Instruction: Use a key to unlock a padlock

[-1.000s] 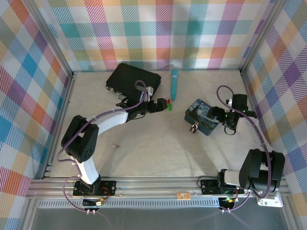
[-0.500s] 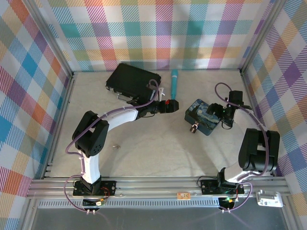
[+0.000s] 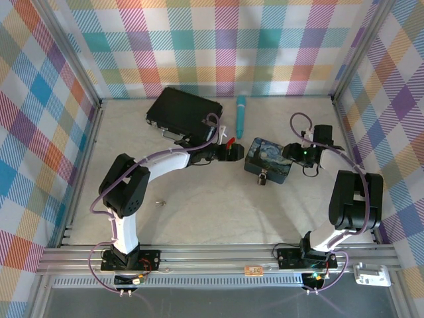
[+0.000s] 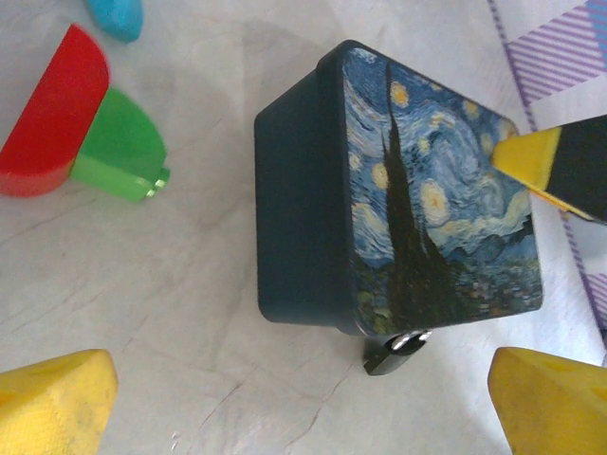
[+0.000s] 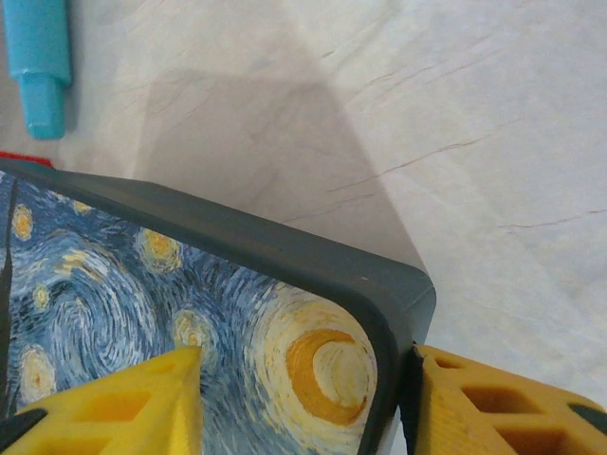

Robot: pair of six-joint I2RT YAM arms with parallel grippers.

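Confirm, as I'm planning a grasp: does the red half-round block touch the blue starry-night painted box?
No, bare table lies between the red half-round block and the blue starry-night painted box.

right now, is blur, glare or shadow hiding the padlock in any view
Top external: evenly lit and sharp, but the padlock is tiny against the painted box. Left wrist: crisp, no glare; the padlock sits dark below the box's edge. Right wrist: lid sharp, a soft shadow across the table.
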